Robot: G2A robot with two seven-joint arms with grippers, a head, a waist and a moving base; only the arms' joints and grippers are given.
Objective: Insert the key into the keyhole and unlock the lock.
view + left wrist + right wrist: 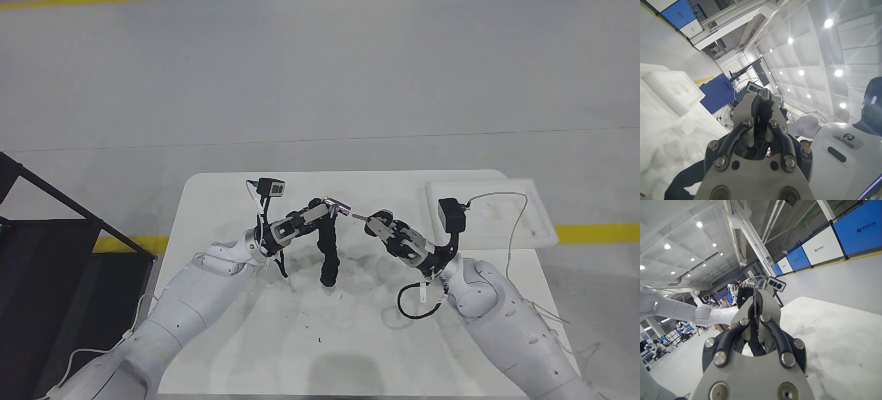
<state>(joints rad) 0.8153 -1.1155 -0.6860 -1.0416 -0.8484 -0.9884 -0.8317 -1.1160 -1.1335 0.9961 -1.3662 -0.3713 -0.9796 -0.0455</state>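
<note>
Black cable (328, 255) hangs down toward the white table (220, 240) from the left gripper (316, 214), held in the air over the table's middle. Its fingers are pressed together on the cable just behind the lock (334, 209), a small metal cylinder that sticks out past the fingertips and faces right. Just right of it is the key (754, 306), a thin metal blade pinched flat between the closed fingers of the right gripper (378, 222), with its tip pointing left at the cylinder. The two grippers face each other nose to nose, near one another. The key's long axis seems to run roughly in line with the lock. From the right wrist, the blade's tip meets the cylinder's end, but whether it has entered the keyhole cannot be told. The right arm appears best placed to push the key leftward while the left steadies the lock. A white foam tray (500, 215) sits at the table's far right.
</note>
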